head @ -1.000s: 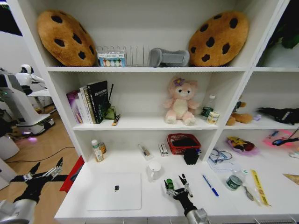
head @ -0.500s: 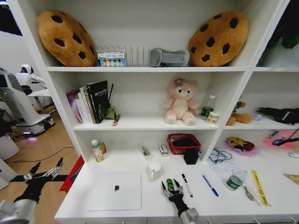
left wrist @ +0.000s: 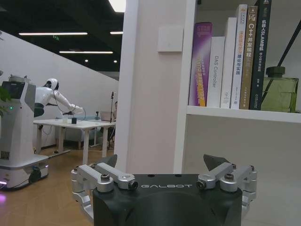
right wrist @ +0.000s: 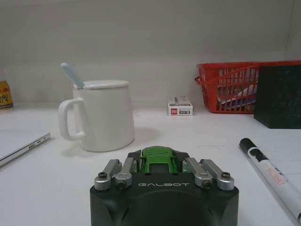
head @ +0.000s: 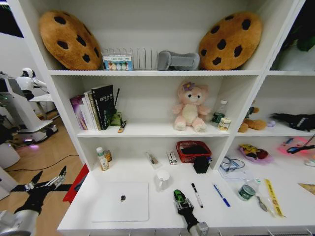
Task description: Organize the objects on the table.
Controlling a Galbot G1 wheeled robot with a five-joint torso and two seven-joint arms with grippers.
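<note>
The green toy car (right wrist: 159,158) was gripped by the right gripper (head: 180,200) — jaws closed on it — low over the surface (head: 162,209), near the mug (right wrist: 102,114). The left gripper (head: 45,182) was held spread open, off to the left.

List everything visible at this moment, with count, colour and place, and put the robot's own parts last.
laptop: 1, silver, closed, front left of the table
mug: 1, white, behind the toy car
toy car: 1, green, in the right gripper
marker: 1, black-capped, beside the car
blue pen: 1, right of the marker
basket: 1, red, at the back
cookie cushions: 2, brown, top shelf
plush toy: 1, pink, middle shelf
books: several, middle shelf
right gripper: shut on the car
left gripper: open, off the table's left end
</note>
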